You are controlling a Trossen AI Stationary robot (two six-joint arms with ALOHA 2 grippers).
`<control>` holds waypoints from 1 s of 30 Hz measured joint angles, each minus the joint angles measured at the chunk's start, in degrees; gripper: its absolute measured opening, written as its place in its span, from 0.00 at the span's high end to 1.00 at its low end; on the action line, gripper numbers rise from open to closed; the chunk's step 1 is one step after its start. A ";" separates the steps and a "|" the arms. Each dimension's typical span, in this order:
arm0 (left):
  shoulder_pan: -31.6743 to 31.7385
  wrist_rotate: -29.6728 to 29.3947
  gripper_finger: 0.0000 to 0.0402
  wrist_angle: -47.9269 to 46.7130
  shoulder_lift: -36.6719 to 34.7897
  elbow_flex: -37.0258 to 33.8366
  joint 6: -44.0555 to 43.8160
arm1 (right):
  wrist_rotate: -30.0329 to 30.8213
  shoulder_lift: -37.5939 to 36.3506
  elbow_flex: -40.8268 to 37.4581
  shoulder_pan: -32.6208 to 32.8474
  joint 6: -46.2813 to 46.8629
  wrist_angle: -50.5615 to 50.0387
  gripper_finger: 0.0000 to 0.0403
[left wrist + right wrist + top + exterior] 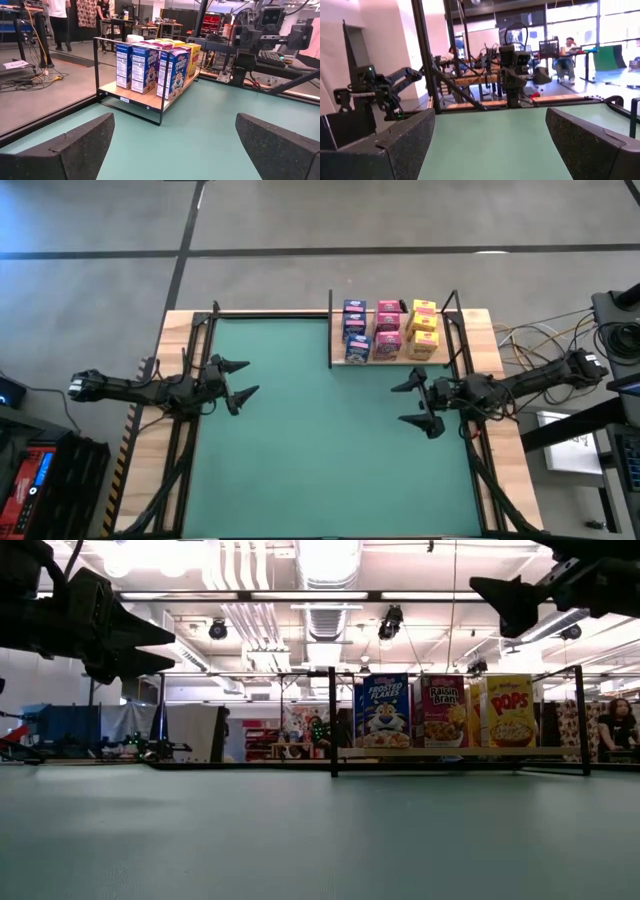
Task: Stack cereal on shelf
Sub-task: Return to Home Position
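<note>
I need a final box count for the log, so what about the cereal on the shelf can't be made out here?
Low view: the front three cereal boxes hide any behind them.
Left wrist view: the blue boxes cover most of the pink boxes and yellow boxes.
High view: box tops too small to count surely.
Right wrist view: the shelf is out of frame.
</note>
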 joint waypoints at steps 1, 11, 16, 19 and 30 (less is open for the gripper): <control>0.00 0.00 0.01 0.00 0.00 -0.01 0.00 | -0.02 -1.01 -0.51 0.00 -0.04 -0.02 0.08; -0.01 0.00 0.01 0.00 0.00 0.00 -0.01 | -0.06 -8.32 -4.44 0.00 -1.91 -0.11 0.08; -0.01 -0.02 0.01 0.00 0.00 0.00 0.00 | -0.11 -11.51 -4.44 0.00 -4.63 -0.09 0.08; 0.00 0.00 0.01 0.00 0.00 0.00 0.00 | -0.11 -14.15 -4.44 0.00 -9.52 -0.11 0.08; -0.01 0.00 0.01 0.00 0.00 -0.01 -0.01 | -0.12 -15.99 -4.53 0.02 -15.32 -1.37 0.08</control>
